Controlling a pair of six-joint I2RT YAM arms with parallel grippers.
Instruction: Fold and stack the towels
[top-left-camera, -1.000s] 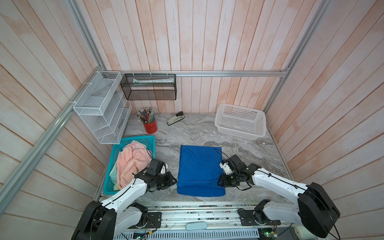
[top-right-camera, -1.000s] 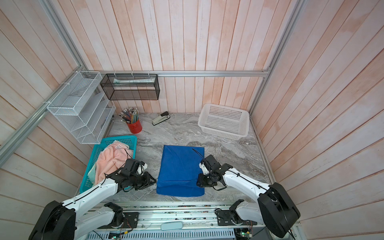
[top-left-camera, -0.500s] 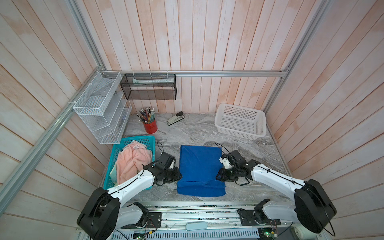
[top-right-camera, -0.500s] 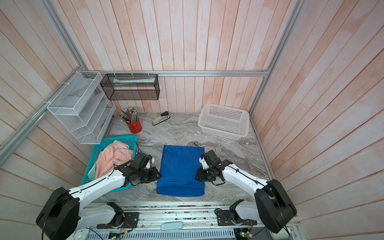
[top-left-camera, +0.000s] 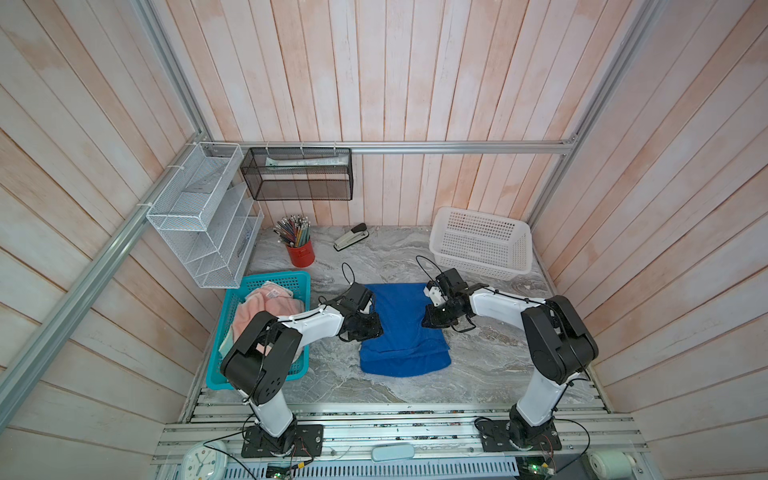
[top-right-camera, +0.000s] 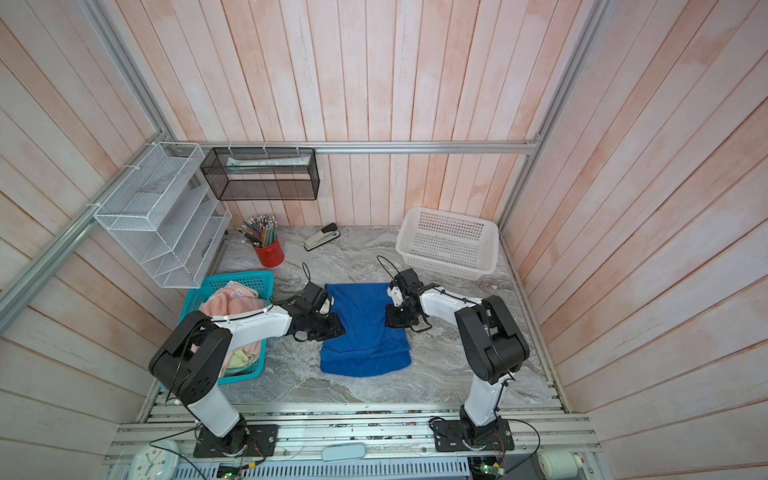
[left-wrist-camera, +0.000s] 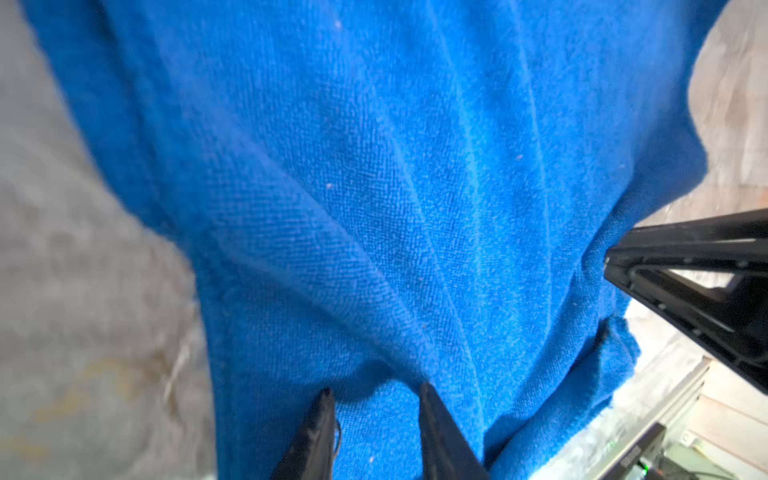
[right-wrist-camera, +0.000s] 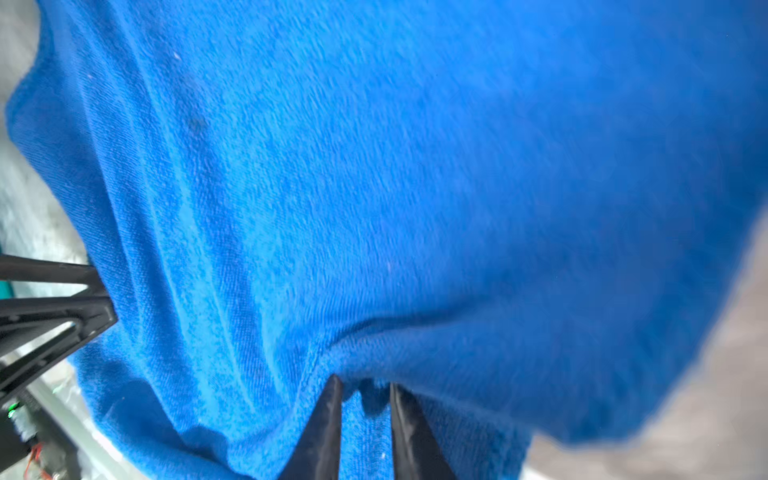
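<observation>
On the marble table (top-left-camera: 478, 365), bare room remained near, far and right of the blue towel (top-left-camera: 401, 332), whose side edges were drawn inward at mid-length. The left gripper (left-wrist-camera: 374, 390) pinched its left edge and the right gripper (right-wrist-camera: 361, 380) its right edge, with cloth bunched between each pair of jaws. One towel lay out. One pink towel (top-left-camera: 270, 307) and one yellow towel (top-right-camera: 239, 357) sat in the teal basket (top-left-camera: 266, 277) at left. One white basket (top-left-camera: 482, 249) stood far right. A second earlier the blue towel lay flat and straight-sided, with both grippers just outside it.
</observation>
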